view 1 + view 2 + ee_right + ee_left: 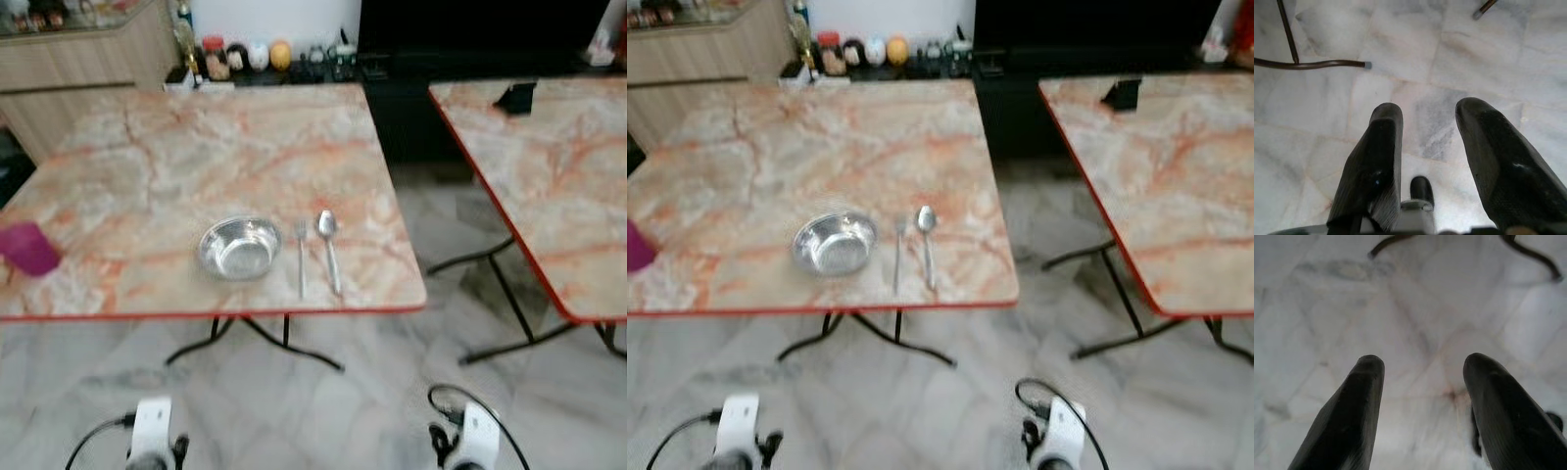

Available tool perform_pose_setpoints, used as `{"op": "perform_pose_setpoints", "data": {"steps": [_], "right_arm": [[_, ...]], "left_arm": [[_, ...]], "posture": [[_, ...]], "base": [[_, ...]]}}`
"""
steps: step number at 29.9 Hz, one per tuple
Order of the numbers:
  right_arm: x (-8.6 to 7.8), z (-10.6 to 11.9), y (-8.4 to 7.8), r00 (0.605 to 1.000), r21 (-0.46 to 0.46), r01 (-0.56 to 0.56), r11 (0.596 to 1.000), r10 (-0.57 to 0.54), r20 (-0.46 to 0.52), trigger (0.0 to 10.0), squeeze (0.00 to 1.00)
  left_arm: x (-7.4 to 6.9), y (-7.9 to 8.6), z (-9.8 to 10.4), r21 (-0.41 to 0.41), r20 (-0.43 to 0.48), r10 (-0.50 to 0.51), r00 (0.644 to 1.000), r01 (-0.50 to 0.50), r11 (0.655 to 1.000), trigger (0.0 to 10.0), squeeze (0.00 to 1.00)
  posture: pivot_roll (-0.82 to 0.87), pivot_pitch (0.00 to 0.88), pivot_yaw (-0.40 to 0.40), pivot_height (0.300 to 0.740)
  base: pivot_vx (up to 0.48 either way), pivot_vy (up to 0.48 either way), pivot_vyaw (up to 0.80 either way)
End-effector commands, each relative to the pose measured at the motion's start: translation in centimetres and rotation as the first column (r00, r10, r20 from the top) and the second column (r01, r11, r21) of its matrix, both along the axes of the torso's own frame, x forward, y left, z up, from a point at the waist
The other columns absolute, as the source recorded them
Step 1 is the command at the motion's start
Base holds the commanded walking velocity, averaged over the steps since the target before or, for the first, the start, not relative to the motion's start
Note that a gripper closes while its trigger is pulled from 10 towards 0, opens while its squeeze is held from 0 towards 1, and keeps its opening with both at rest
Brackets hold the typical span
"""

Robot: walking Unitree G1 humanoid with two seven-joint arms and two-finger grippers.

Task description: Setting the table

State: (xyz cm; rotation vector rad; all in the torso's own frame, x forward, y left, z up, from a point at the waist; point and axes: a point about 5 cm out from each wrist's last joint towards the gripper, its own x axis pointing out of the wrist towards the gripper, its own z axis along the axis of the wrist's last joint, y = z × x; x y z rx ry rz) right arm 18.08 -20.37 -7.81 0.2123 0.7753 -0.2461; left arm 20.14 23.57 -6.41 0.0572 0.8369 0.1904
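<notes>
Marble-patterned counter (pixel 196 157) with a red edge, seen from the robot's head as it stands back from the near side. A steel bowl (pixel 240 247) sits close to the near edge; just beside it on the robot's right lie a fork (pixel 301 257) and then a spoon (pixel 329 250), parallel to each other and apart from the bowl, handles pointing toward the robot. A magenta cup (pixel 29 249) stands at the counter's far-left edge, well apart from the place setting. A second counter (pixel 549 176) stands to the right, carrying a small dark object (pixel 515 97) that is too blurred to identify. Both arms hang low over the pale tiled floor (pixel 323 401): the left pincer (pixel 1420 401) and the right pincer (pixel 1435 142) each have their fingers spread and hold nothing. The setting looks largely laid, with the cup likely the remaining item. Risks from here: the bowl and cutlery lie near the edge, so a low reach or a bump against the folding legs (pixel 255 338) could knock them off; the cup's perch at the edge invites a toppling on a careless approach.
</notes>
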Motion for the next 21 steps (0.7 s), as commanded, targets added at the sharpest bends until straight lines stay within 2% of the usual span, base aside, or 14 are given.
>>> {"op": "perform_pose_setpoints", "data": {"steps": [1, 21], "right_arm": [[0.26, 0.08, 0.23, 1.0, 0.009, 0.005, 1.0, -0.006, 0.007, 10.0, 0.0], [0.0, -0.06, 0.2, 1.0, 0.009, 0.001, 1.0, -0.001, -0.006, 10.0, 0.0]], "left_arm": [[-0.12, 0.14, -0.04, 0.0, -0.003, 0.002, 1.0, -0.002, 1.0, 10.0, 0.0], [0.64, -0.82, 0.18, 0.005, 0.016, -0.048, 0.999, 0.047, 0.999, 10.0, 0.0]], "posture": [[0.01, 0.0, 0.0, 0.74], [0.01, 0.0, -0.005, 0.74]], "base": [[0.0, 0.0, 0.0], [0.0, 0.0, 0.0]]}}
